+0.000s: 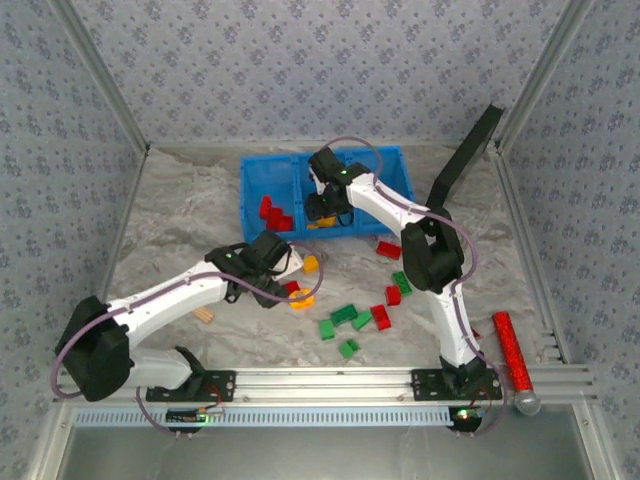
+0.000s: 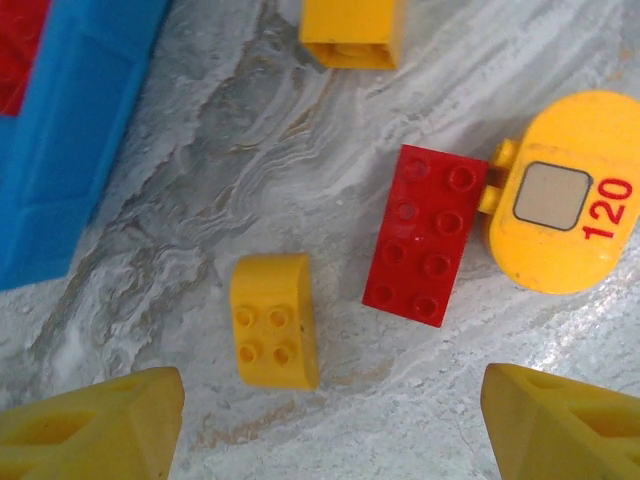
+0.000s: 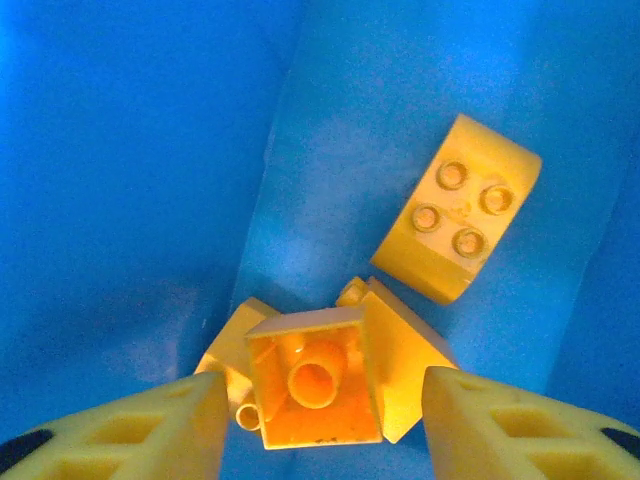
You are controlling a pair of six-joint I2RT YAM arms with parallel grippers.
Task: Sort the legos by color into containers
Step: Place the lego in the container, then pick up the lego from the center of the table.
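**A:** What takes up the most room on the counter (image 1: 180, 220)?

**B:** The blue bin (image 1: 262, 170) at the far side, split into three compartments. Red bricks (image 1: 272, 215) lie in its left one.

**A:** Where are the arms?

**B:** The right claw (image 3: 325, 400) is down in the middle compartment, spread wide and gripping nothing. An upturned yellow brick (image 3: 315, 375) sits between its fingers with a gap on each side, lying against other yellow pieces. A rounded yellow brick (image 3: 460, 210) lies a little apart on the bin floor, studs up.

**A:** And the left one?

**B:** The left claw (image 2: 330, 400) hangs over the counter just in front of the bin, also wide and empty. Beneath it is a rounded yellow piece marked 120 (image 2: 560, 195), touching a red eight-stud brick (image 2: 425, 235) on its left. A small curved yellow brick (image 2: 273, 320) lies near the red one but clear of it. Another yellow brick (image 2: 352, 32) sits farther off.

**A:** Any other loose ones?

**B:** Green bricks (image 1: 345, 315) and loose red bricks (image 1: 388, 250) are scattered on the counter in front of the bin, near the right arm.
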